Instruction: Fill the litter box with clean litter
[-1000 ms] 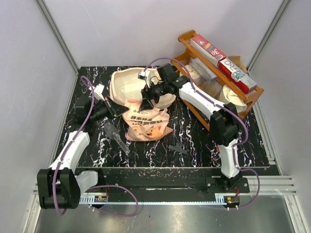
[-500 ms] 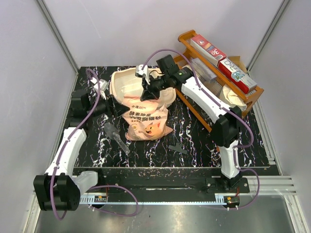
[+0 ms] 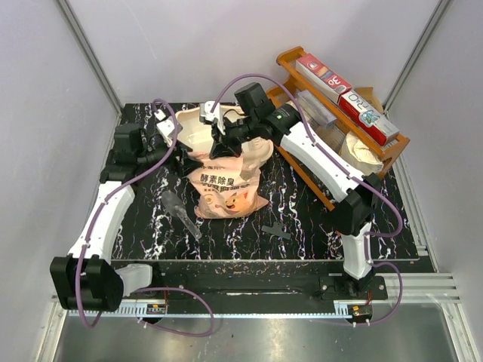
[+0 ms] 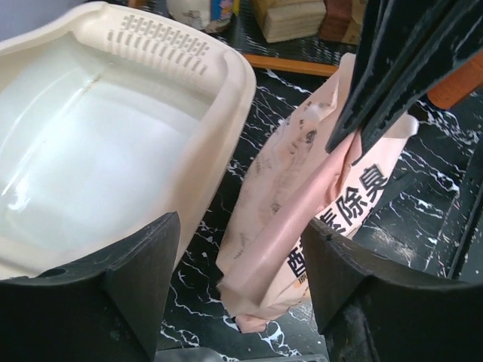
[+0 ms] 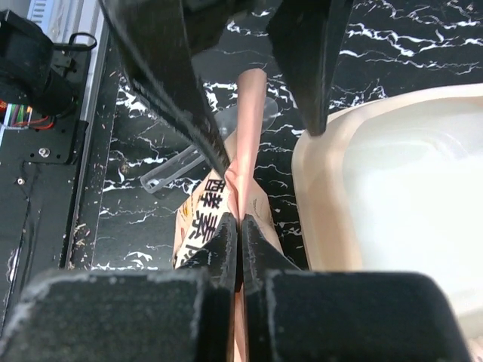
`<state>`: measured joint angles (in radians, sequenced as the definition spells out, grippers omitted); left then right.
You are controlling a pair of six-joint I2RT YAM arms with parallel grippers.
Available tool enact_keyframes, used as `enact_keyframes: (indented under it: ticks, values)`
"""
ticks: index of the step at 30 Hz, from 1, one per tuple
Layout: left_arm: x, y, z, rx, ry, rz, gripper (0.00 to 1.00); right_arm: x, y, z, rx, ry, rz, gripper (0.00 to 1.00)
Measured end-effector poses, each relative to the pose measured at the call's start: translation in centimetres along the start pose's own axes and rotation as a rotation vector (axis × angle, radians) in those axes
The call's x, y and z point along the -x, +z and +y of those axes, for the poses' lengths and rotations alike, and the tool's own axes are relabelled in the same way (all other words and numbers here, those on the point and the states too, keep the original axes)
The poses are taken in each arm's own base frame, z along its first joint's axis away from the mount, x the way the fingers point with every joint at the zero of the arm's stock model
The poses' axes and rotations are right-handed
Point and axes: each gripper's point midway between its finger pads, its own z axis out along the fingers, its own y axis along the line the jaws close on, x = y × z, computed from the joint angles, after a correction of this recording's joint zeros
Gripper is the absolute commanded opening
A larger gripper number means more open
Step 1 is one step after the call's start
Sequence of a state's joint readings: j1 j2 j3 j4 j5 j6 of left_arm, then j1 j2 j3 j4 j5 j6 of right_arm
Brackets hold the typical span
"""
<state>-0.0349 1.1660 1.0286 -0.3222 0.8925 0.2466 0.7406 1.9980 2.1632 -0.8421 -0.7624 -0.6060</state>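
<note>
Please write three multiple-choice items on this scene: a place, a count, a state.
1. Where is the pink-orange printed bag? A) inside the cream plastic litter box B) beside it, on the black marbled table C) on the brown wooden rack
2. How many grippers hold the bag? A) none B) one C) two
3. The litter box is: A) bare inside B) half full C) overturned
Answers: 1 B, its base rests on the table by the box wall. 2 B, only the right gripper pinches it; the left gripper is open. 3 A, its floor shows smooth and bare.
</note>
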Motion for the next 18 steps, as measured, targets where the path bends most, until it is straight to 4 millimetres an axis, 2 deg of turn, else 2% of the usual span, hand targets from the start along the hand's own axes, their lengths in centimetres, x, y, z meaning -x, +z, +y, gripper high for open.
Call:
enact_keyframes:
  ticks: [3,6,7,8,9,10,12,13,14,16,18]
  values:
    - [-0.6,1.0,-0.8,-0.052,0.02,0.026,0.63,0.6,-0.5,-0.1,-0.021,0.02,0.0,0.0]
    - [-1.0,1.9,-1.9,-0.105,0.042,0.047,0.37,0.9,-0.7,0.0,-0.025,0.042,0.0,0.0]
    - [-1.2,2.2,-2.3,-0.124,0.052,0.053,0.18,0.9,-0.7,0.0,-0.026,0.051,0.002,0.0]
    - [-1.3,2.5,-2.6,-0.14,0.056,0.057,0.11,0.7,-0.7,0.0,-0.032,0.059,0.007,0.02]
    - [-1.3,2.8,-2.8,-0.152,0.057,0.061,0.05,0.6,-0.8,-0.2,-0.043,0.067,0.014,0.08]
    - [-1.3,2.8,-2.9,-0.156,0.047,0.064,0.01,0.3,-0.9,-0.4,-0.057,0.085,0.024,0.3]
    - [-1.3,2.9,-2.9,-0.156,0.031,0.065,0.0,0.2,-1.3,-1.1,-0.092,0.148,0.023,0.52]
    - [-1.3,2.9,-2.9,-0.15,0.021,0.068,0.0,0.3,-1.5,-1.6,-0.119,0.19,0.017,0.58]
    - [-1.3,3.0,-2.8,-0.142,0.01,0.07,0.0,0.6,-2.1,-2.4,-0.167,0.226,0.002,0.7]
    - [-1.2,2.9,-2.7,-0.119,-0.013,0.061,0.0,0.8,-3.7,-4.1,-0.279,0.318,-0.026,0.76]
    - [-1.4,2.6,-2.7,-0.086,-0.044,0.045,0.0,-0.2,-6.6,-5.2,-0.418,0.419,-0.027,0.8]
